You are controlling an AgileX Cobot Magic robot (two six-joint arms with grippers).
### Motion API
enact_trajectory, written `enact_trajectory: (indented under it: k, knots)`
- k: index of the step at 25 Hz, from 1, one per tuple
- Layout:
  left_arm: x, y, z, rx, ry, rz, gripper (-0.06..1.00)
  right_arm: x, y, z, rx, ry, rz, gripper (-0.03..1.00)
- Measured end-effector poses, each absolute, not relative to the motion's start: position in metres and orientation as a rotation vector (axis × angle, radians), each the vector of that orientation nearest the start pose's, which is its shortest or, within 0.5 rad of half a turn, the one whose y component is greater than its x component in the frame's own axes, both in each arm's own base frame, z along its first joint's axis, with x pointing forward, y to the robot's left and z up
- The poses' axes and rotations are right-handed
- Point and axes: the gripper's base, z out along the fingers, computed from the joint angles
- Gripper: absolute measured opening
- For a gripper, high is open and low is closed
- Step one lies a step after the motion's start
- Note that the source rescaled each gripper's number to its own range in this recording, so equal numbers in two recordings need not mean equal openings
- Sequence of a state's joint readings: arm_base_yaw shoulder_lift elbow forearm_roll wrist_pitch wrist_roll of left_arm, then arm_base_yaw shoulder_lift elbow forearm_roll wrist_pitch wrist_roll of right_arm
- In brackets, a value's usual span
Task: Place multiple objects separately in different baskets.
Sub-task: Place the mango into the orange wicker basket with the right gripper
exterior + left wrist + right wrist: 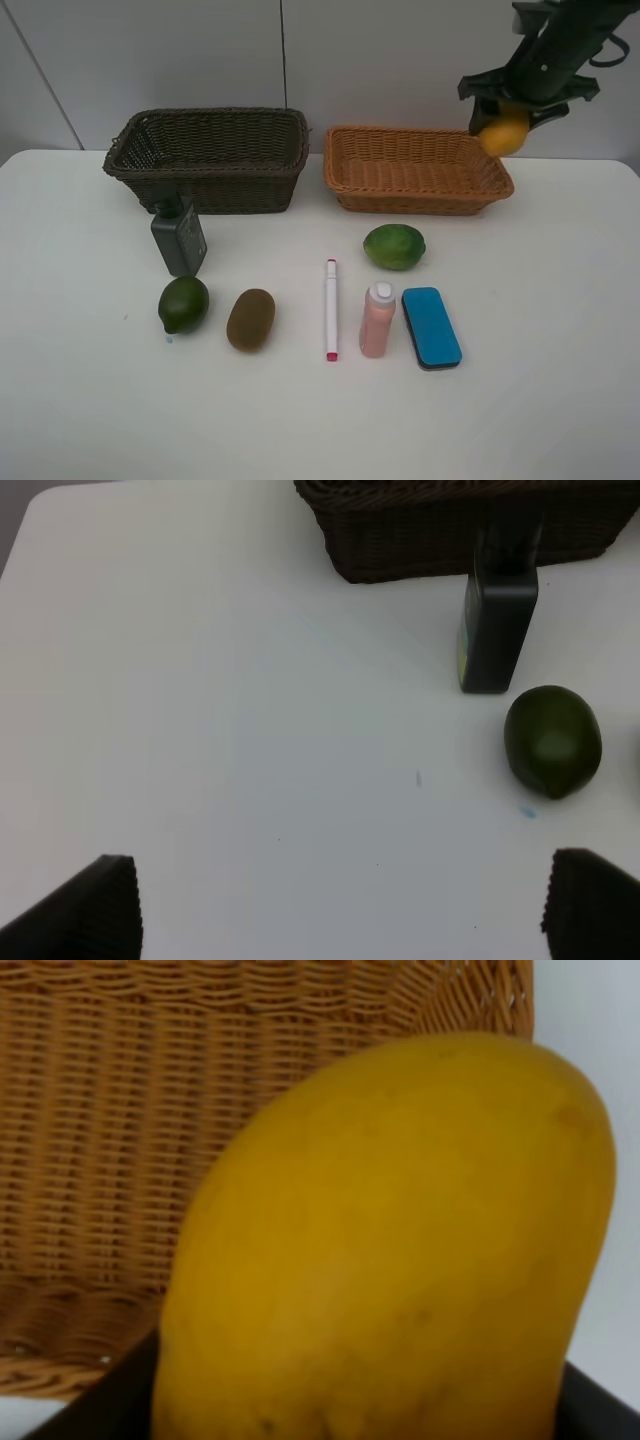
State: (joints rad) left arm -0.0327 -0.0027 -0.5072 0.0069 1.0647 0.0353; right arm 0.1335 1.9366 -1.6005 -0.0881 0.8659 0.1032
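My right gripper (518,112) is shut on the orange mango (503,133), holding it in the air over the right end of the light orange basket (420,205). The right wrist view is filled by the mango (390,1250) with the basket's weave (100,1110) behind it. On the table lie a green fruit (394,246), marker (331,308), pink bottle (377,320), blue eraser (431,327), kiwi (250,319) and a second green fruit (183,303). The dark green bottle (178,238) stands before the dark brown basket (205,190). My left gripper (340,905) is open over bare table, short of the green fruit (552,740) and bottle (497,630).
Both baskets stand side by side at the back of the white table (90,400), near the wall. The dark basket's front wall (450,530) shows in the left wrist view. The left arm is outside the exterior high view.
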Motion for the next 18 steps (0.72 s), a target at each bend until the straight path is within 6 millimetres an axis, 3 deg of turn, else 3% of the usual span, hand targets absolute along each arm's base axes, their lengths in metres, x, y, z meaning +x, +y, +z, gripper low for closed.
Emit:
enact_trajectory:
  k: [18]
  knots:
    - [-0.006, 0.001, 0.279, 0.069, 2.037, 0.010, 1.00, 0.454, 0.051, 0.183, -0.088, 2.682, -0.011, 0.60]
